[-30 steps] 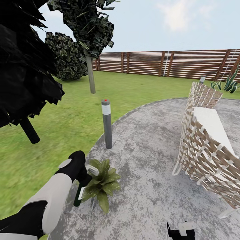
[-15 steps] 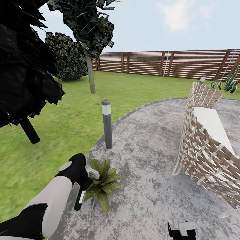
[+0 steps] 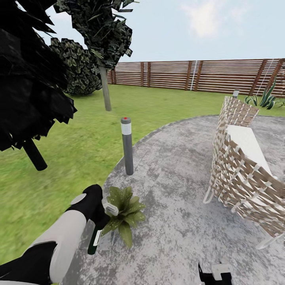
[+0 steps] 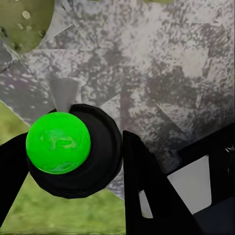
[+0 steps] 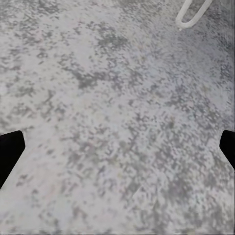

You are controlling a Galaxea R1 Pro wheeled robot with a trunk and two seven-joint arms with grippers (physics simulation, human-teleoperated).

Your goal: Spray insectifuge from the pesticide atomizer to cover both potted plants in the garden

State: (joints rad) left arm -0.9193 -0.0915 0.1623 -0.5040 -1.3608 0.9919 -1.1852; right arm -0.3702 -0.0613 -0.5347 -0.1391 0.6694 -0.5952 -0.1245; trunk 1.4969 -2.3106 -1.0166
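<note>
My left gripper (image 3: pixel 98 225) is shut on the pesticide atomizer (image 3: pixel 94 240), a slim dark-green bottle with a white label; its pale grey trigger head (image 3: pixel 111 208) points at a potted plant (image 3: pixel 126 213). That low rosette sits on the edge of the stone patio (image 3: pixel 178 190), right beside the bottle. In the left wrist view the black fingers (image 4: pixel 147 186) clamp a round dark body topped with bright green (image 4: pixel 58 143), and a speckled leaf (image 4: pixel 22 22) shows beyond. My right gripper (image 5: pixel 117 147) hangs open over bare stone. The second potted plant is out of view.
A grey bollard lamp (image 3: pixel 127 145) stands behind the plant at the patio rim. A woven wicker chair (image 3: pixel 241 174) fills the right side; its white leg (image 5: pixel 193 12) is near my right gripper. Lawn (image 3: pixel 59 158), dark trees (image 3: pixel 27 79) and a slatted fence (image 3: pixel 206 75) lie beyond.
The whole view has shifted slightly, so the camera moved. My left gripper has sunk a little with the atomizer, staying beside the plant.
</note>
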